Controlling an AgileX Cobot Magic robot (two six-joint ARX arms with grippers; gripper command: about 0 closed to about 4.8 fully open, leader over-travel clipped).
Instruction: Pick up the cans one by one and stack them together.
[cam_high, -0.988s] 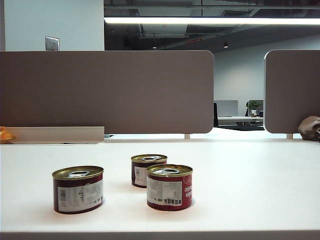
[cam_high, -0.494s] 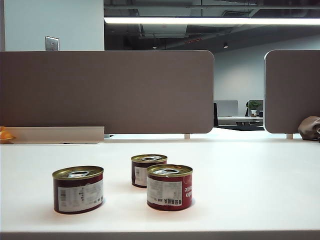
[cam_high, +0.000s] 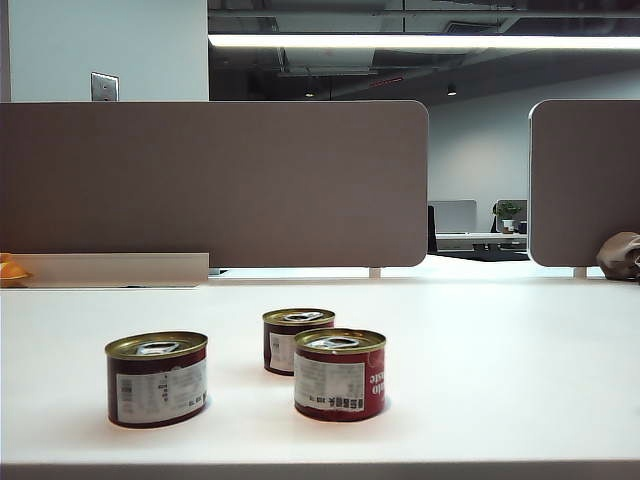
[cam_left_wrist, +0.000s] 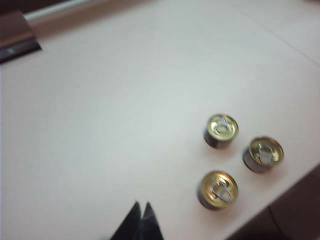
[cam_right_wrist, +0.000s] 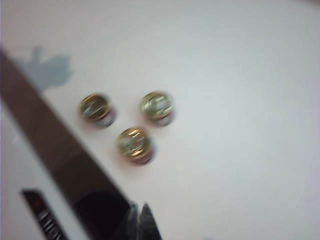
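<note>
Three squat cans with gold pull-tab lids stand apart on the white table (cam_high: 500, 350): a maroon can (cam_high: 157, 380) at the left, a second can (cam_high: 298, 340) farther back, and a red can (cam_high: 340, 375) just in front of it. Neither gripper shows in the exterior view. The left wrist view looks down from high up on the three cans (cam_left_wrist: 222, 130) (cam_left_wrist: 263, 153) (cam_left_wrist: 218, 189); my left gripper (cam_left_wrist: 141, 206) is shut, empty and well off to their side. The blurred right wrist view shows the cans (cam_right_wrist: 96, 110) (cam_right_wrist: 157, 107) (cam_right_wrist: 134, 144) far below my right gripper (cam_right_wrist: 138, 209), shut and empty.
Grey partition panels (cam_high: 210, 180) stand behind the table. An orange object (cam_high: 12, 270) lies at the far left edge and a brown bag (cam_high: 620, 255) at the far right. The table's front edge (cam_left_wrist: 280, 190) runs close to the cans.
</note>
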